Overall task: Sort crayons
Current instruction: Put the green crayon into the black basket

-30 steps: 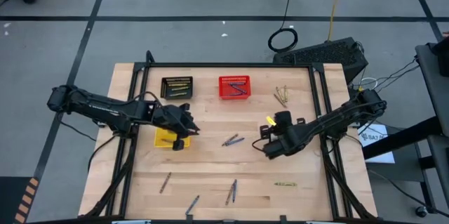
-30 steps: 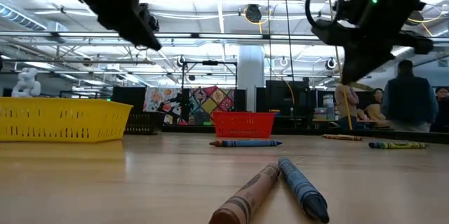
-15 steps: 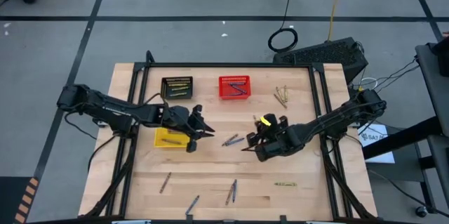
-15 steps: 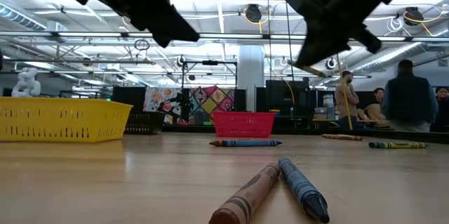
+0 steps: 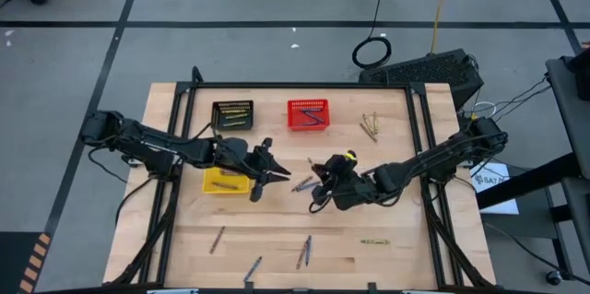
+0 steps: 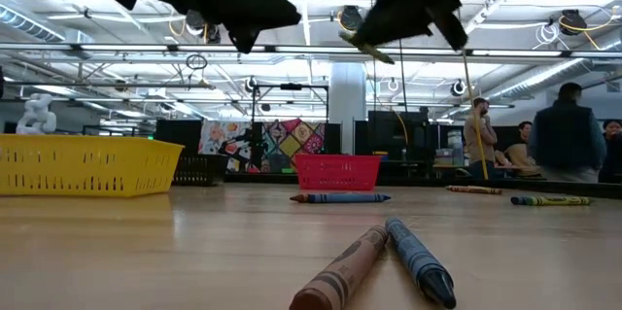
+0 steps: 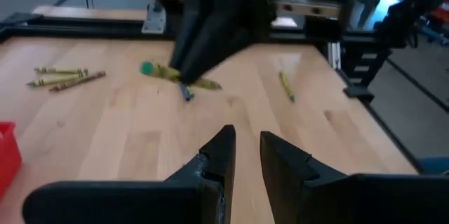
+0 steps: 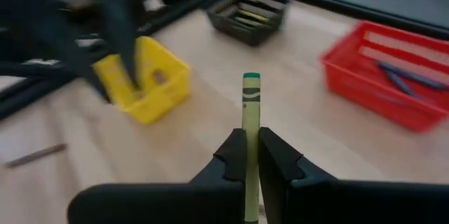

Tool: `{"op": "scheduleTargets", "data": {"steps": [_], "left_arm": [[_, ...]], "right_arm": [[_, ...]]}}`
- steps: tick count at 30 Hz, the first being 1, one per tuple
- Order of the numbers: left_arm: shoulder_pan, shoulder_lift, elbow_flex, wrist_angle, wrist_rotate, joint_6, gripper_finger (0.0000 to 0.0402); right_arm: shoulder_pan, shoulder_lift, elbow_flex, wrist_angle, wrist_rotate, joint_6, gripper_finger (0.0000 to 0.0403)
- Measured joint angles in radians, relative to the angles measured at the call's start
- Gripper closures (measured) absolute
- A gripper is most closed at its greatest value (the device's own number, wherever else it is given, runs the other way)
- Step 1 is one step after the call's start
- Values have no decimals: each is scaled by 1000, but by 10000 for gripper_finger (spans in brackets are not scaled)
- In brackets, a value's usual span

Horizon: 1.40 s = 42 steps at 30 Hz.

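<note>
High view: the right gripper (image 5: pixel 318 183) hung over the middle of the table (image 5: pixel 406 266), clenched on a yellow-green crayon (image 5: pixel 313 169). The left gripper (image 5: pixel 265 176) hovered beside the yellow basket (image 5: pixel 219 182), facing the right one, apparently placed to receive the stick. A black basket (image 5: pixel 231 114) and a red basket (image 5: pixel 307 114) stood along the far edge. Loose crayons lay near the front edge (image 5: pixel 304 252) and in a small group at the far right (image 5: pixel 371 127), so sorting was judged well short of done.

Low view: both arms hung above the board. The held crayon (image 6: pixel 366 46) projected at a slant from the right gripper (image 6: pixel 374 33), clear of the surface. A brown crayon (image 6: pixel 340 272) and a blue crayon (image 6: pixel 420 260) lay touching in the foreground. People stood in the room behind.

Left wrist view: the left gripper's (image 7: pixel 244 152) fingers stood slightly parted with nothing between them, aimed at the crayon (image 7: pixel 179 76) carried opposite. That posture suited a handover, in my judgement.

Right wrist view: the right gripper (image 8: pixel 251 155) pinched the crayon (image 8: pixel 250 122) low on its length, green tip pointing ahead toward the baskets. The black basket (image 8: pixel 247 14) already held yellowish sticks, the probable destination. The red basket (image 8: pixel 393 69) held blue ones.
</note>
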Motion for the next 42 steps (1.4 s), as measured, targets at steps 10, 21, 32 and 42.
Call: {"op": "scheduleTargets", "data": {"steps": [10,21,32,42], "left_arm": [[1,0,0,38,-11,-77,331],[1,0,0,127,-12,-85,331],[2,0,3,169,-4,-105,331],[3,0,4,194,25,-132,331]], "right_arm": [[1,0,0,261,-103,-248,403],[-3,0,0,362,-176,-352,403],[-7,-1,0,378,-177,-376,403],[-10,-1,0,396,-212,-396,403]]}}
